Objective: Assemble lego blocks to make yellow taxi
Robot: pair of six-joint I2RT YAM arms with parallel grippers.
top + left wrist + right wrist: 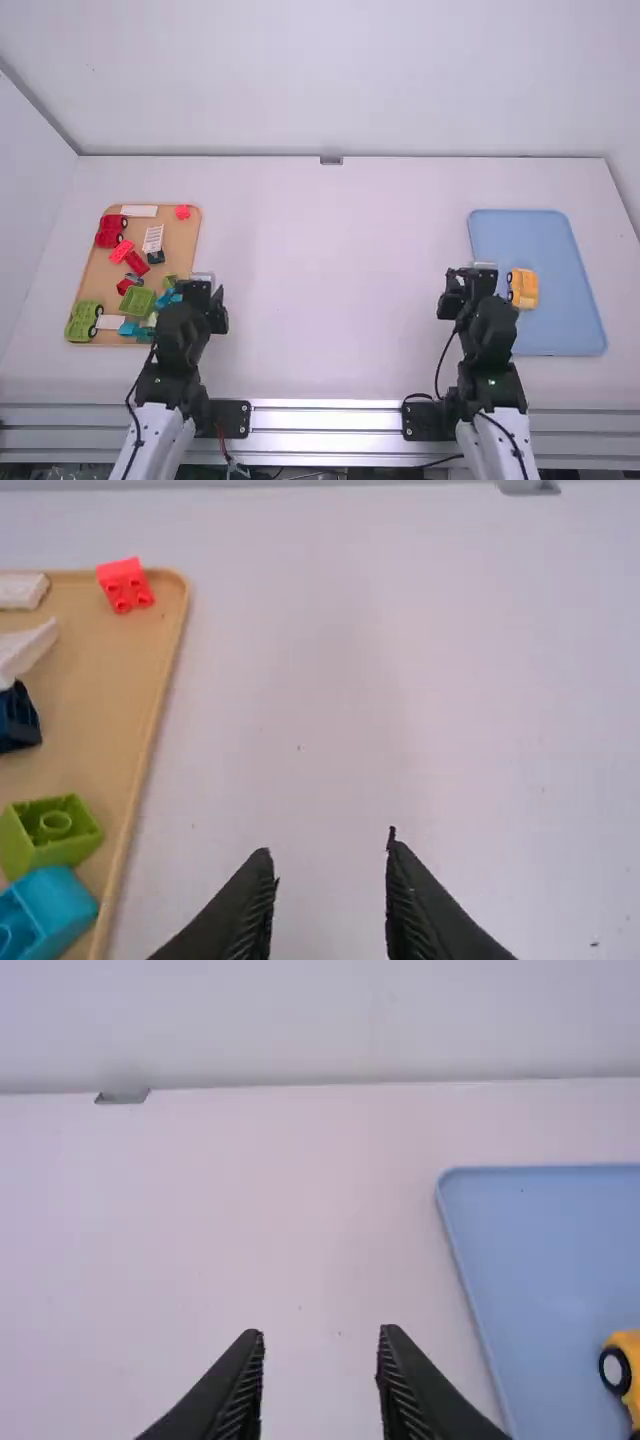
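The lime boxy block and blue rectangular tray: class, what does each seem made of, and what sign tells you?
Lime block: likely smooth plastic, as its moulded ring suggests. Blue tray: probably matte plastic, from its even colour and rounded corner, though painted metal is possible.

A robotics lab or similar test station, with paired arms bolted along the front edge of a plain white table (330,300)
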